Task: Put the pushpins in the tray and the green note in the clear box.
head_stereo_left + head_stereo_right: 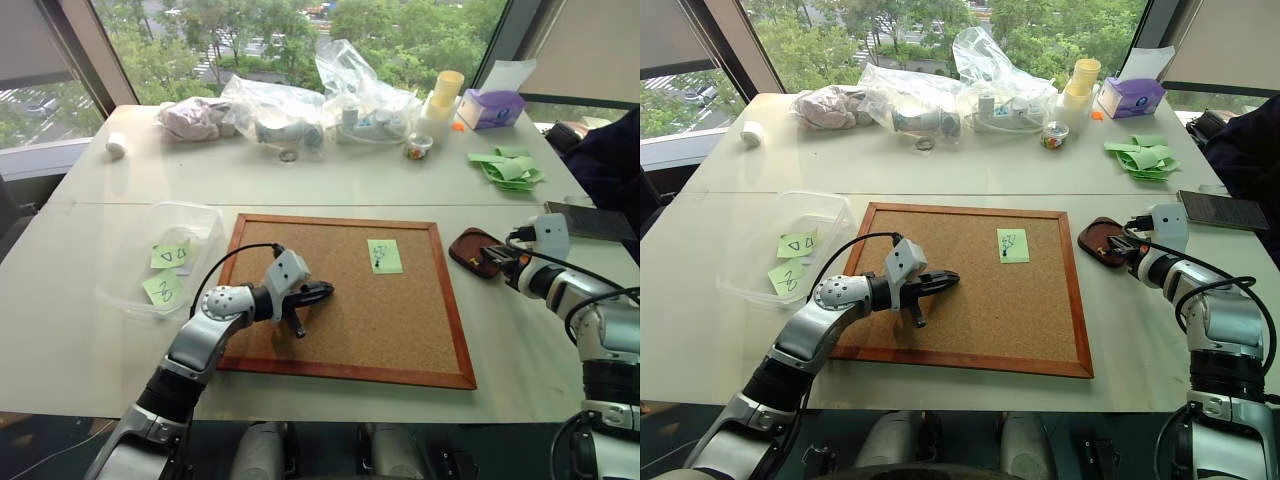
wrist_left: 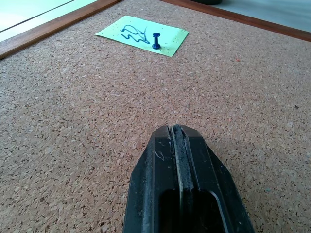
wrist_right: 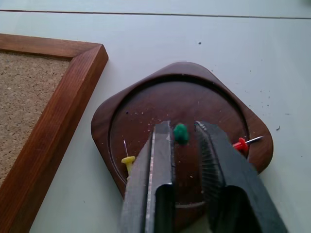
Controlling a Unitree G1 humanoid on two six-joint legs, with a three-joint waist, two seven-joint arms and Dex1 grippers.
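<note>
The left gripper [image 2: 177, 145] is pointing forward with fingers pressed together; the right gripper [image 3: 184, 141] is angling down, fingers parted.

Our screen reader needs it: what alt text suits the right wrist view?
The open right claw hovers over a reddish-brown tray holding green, yellow and red pushpins. The corkboard's wooden corner lies beside it.

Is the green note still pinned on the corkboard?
Yes. A dark pushpin stands in the green note on the corkboard.
</note>
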